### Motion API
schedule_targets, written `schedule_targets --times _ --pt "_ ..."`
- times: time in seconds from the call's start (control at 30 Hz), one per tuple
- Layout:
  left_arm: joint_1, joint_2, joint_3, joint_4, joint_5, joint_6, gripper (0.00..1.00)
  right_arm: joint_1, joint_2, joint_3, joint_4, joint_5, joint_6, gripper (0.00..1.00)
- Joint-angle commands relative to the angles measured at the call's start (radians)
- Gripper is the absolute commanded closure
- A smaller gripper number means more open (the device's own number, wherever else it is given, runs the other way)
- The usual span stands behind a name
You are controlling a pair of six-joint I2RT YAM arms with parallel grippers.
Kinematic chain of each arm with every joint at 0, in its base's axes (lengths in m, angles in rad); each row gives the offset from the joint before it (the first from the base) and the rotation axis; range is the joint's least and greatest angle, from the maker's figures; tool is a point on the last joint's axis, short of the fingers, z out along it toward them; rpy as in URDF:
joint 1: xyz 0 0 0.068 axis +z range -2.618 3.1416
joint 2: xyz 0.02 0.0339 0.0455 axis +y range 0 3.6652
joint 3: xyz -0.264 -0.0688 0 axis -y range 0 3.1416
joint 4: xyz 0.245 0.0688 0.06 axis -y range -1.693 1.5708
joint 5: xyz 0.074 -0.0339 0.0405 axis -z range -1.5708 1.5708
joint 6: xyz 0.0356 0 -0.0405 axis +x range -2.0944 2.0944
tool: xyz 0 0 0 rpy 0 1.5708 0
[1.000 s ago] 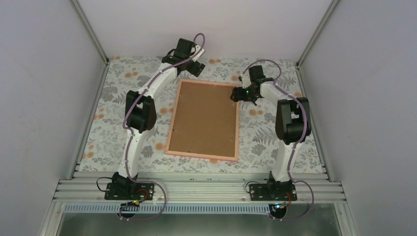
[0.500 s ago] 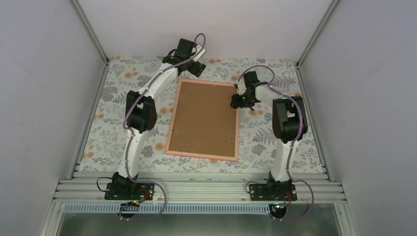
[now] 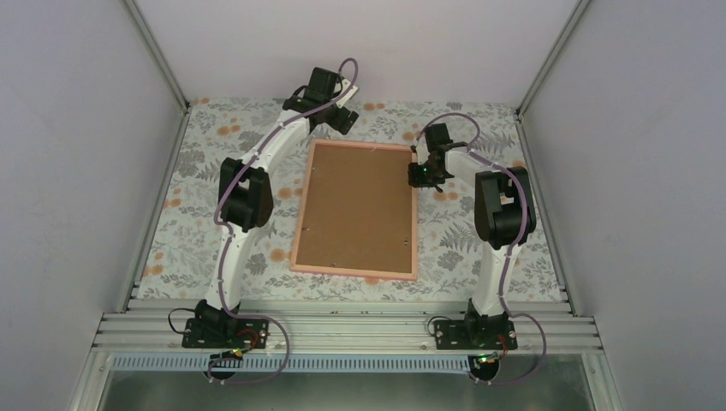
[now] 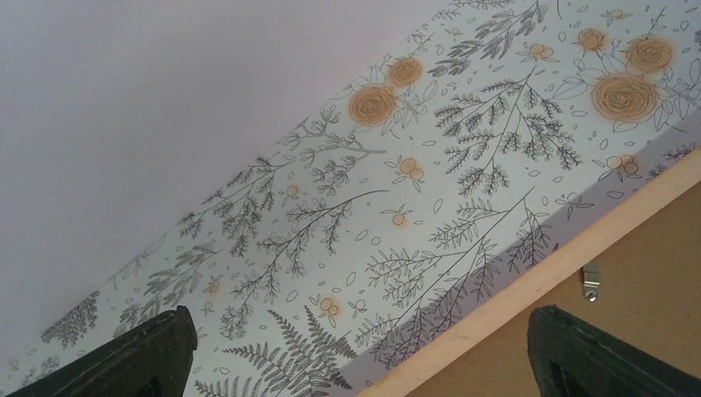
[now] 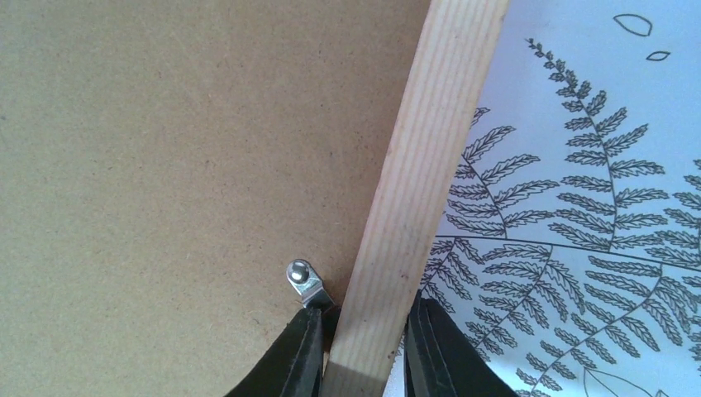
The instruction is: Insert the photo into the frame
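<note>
Pink wood from above: the frame (image 3: 354, 273) lies face down on the flowered cloth (image 3: 197, 154), filled by a brown backing board (image 3: 360, 205). The photo is nowhere visible, presumably underneath. The left gripper (image 3: 342, 118) hovers off the far left corner; its wrist view shows its fingers (image 4: 157, 347) spread wide, touching nothing. In the right wrist view, the right gripper (image 5: 364, 331) pinches the right rail beside a metal tab (image 5: 302, 277) — likely fastening or lifting, which calls for a firm, level hold.

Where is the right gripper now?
Top view, right of centre: the right gripper sits on the right rail of the frame, near its far corner, fingers either side, beside a metal clip.
</note>
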Motion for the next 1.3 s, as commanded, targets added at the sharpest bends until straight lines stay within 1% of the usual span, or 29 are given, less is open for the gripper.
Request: schedule_targets --times 0.0,0.07,0.13,0.2,0.27,0.3,0.37,0.43,0.5,0.57,0.63,0.67,0.77,0.8,0.83,0.9,0.97,1.1,1.17,1.27 --pt "0.003 0.009 0.017 -0.017 0.011 -0.016 0.00 0.004 0.015 -0.011 -0.026 0.053 -0.047 0.96" --pt "0.003 0.009 0.015 -0.020 0.018 -0.016 0.00 0.004 0.009 -0.010 -0.022 0.048 -0.047 0.96" --pt "0.004 0.007 0.009 -0.025 0.025 -0.010 0.00 0.002 0.005 -0.003 -0.021 0.037 -0.046 0.92" --pt "0.003 0.000 -0.003 -0.027 0.032 -0.004 0.00 0.003 0.004 0.005 -0.022 0.024 -0.049 0.83" --pt "0.004 -0.009 -0.017 -0.026 0.039 -0.002 0.00 0.004 0.003 0.009 -0.020 0.011 -0.057 0.70" --pt "0.006 -0.015 -0.029 -0.023 0.042 -0.001 0.00 0.004 0.005 0.007 -0.015 0.008 -0.065 0.66" --pt "0.006 -0.024 -0.050 -0.016 0.048 0.000 0.00 0.005 0.012 0.005 -0.003 0.012 -0.065 0.63" --pt "0.008 -0.038 -0.074 -0.016 0.081 0.007 0.00 0.006 0.029 0.009 0.016 0.029 -0.056 0.66" --pt "0.009 -0.070 -0.128 -0.001 0.138 0.027 0.00 0.004 0.056 0.031 0.025 0.042 -0.049 0.75" --pt "0.011 -0.129 -0.249 0.051 0.177 0.057 0.00 0.004 0.075 0.056 0.031 0.048 -0.042 0.85" --pt "0.015 -0.203 -0.375 0.116 0.228 0.105 0.00 0.004 0.094 0.086 0.031 0.047 -0.035 0.94" --pt "0.016 -0.243 -0.438 0.143 0.256 0.134 0.00 0.004 0.103 0.101 0.032 0.044 -0.030 0.96" --pt "0.013 -0.372 -0.623 0.205 0.369 0.234 0.00 0.004 0.129 0.149 0.025 0.015 -0.019 0.95" --pt "0.006 -0.409 -0.688 0.225 0.399 0.266 0.00 0.004 0.132 0.162 0.023 -0.002 -0.015 0.92" --pt "-0.006 -0.442 -0.753 0.240 0.421 0.302 0.00 0.003 0.132 0.171 0.020 -0.020 -0.016 0.87" --pt "-0.045 -0.495 -0.863 0.285 0.417 0.357 0.00 -0.002 0.110 0.172 0.012 -0.053 -0.023 0.77" --pt "-0.100 -0.523 -0.931 0.306 0.420 0.399 0.01 -0.017 0.076 0.154 -0.010 -0.084 -0.030 0.68" --pt "-0.175 -0.518 -0.967 0.353 0.480 0.412 0.11 -0.076 -0.013 0.102 -0.084 -0.198 -0.099 0.52" --pt "-0.214 -0.495 -0.960 0.390 0.486 0.401 0.14 -0.104 -0.059 0.060 -0.120 -0.265 -0.149 0.48" --pt "-0.279 -0.460 -0.959 0.476 0.478 0.396 0.15 -0.144 -0.122 -0.003 -0.191 -0.312 -0.260 0.46"
